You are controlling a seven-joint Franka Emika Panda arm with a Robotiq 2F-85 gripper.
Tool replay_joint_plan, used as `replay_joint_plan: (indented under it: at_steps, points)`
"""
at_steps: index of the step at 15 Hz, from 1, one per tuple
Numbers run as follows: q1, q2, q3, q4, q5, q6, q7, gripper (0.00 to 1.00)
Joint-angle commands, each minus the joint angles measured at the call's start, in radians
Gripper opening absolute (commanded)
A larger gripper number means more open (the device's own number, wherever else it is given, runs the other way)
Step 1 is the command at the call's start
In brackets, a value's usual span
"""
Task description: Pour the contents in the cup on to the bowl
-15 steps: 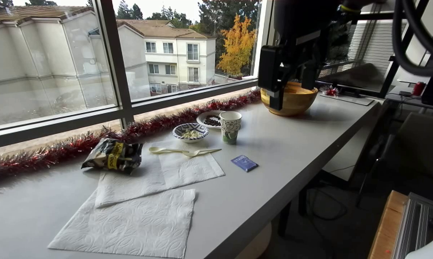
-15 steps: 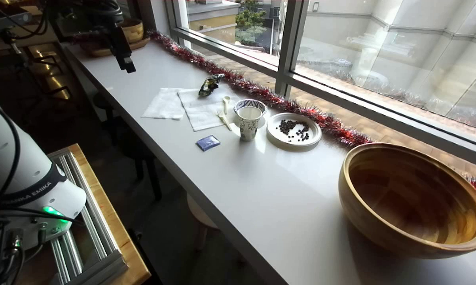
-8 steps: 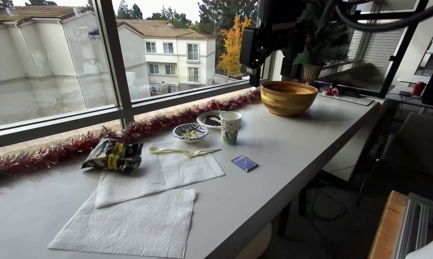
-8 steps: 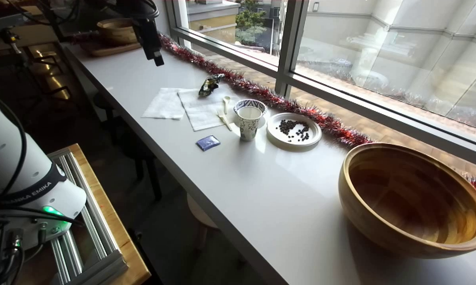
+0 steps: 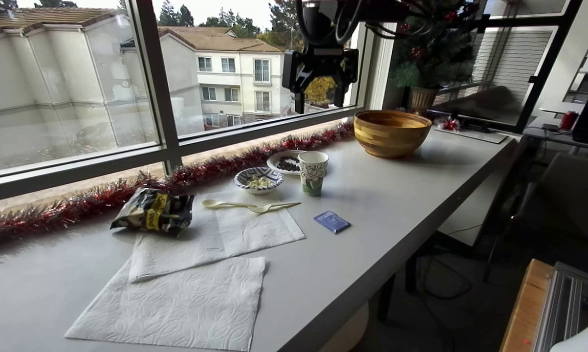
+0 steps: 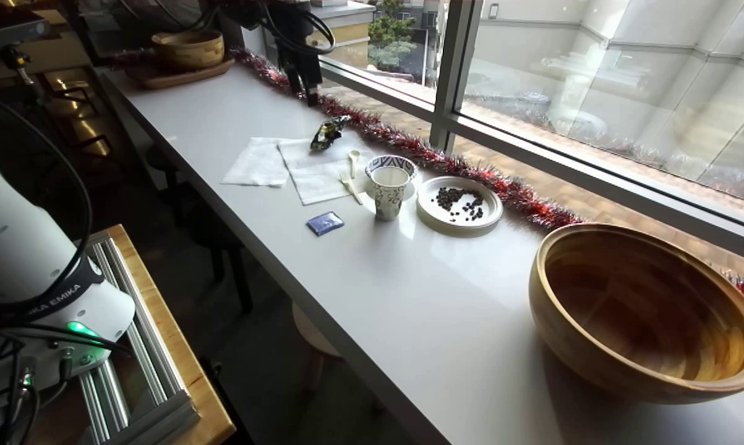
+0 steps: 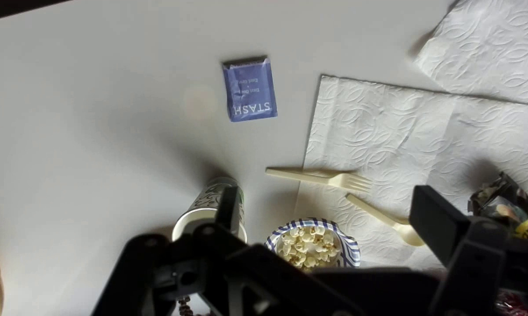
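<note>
- From the far left of an exterior view, a red and silver garland runs along the window side of the pale table.
- A dark snack bag with a yellow band lies at the edge of 2 paper towels, which lie flat and overlap.
- A pale spoon lies on 1 towel, just beside a pale fork whose handle reaches past the towel.
- Near the fork, a patterned paper bowl holds popcorn.
- A white plate bears small dark pieces, too small to name.
- The cup, white with swirls and a green lower part, stands upright on the table, between the plate and a tea packet. What it holds cannot be made out.
- The gripper hangs above the table, apart from the cup; its jaws are wide, the window showing through the gap. In the wrist view, 1 of the fingers stands at the right, while its mate covers part of the cup.
- The packet, blue and lettered STASH, lies flat near the cup.
- The bowl, wooden and light brown, stands upright on the table, well apart from the cup.
- Beyond it rises a potted tree with red ornaments.
</note>
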Motion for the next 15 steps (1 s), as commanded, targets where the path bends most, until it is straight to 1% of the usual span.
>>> replay_joint_plan:
  at_steps: [1, 4, 7, 9, 15]
  points:
    - [0.010, 0.184, -0.039, 0.149, -0.020, 0.044, -0.002, 1.00]
    - [0.015, 0.289, -0.075, 0.222, -0.028, 0.072, 0.013, 1.00]
    - [0.020, 0.372, -0.112, 0.272, -0.031, 0.117, 0.014, 1.00]
    - [0.024, 0.415, -0.132, 0.296, -0.031, 0.133, 0.007, 1.00]
    - [0.038, 0.526, -0.168, 0.330, -0.019, 0.248, 0.009, 1.00]
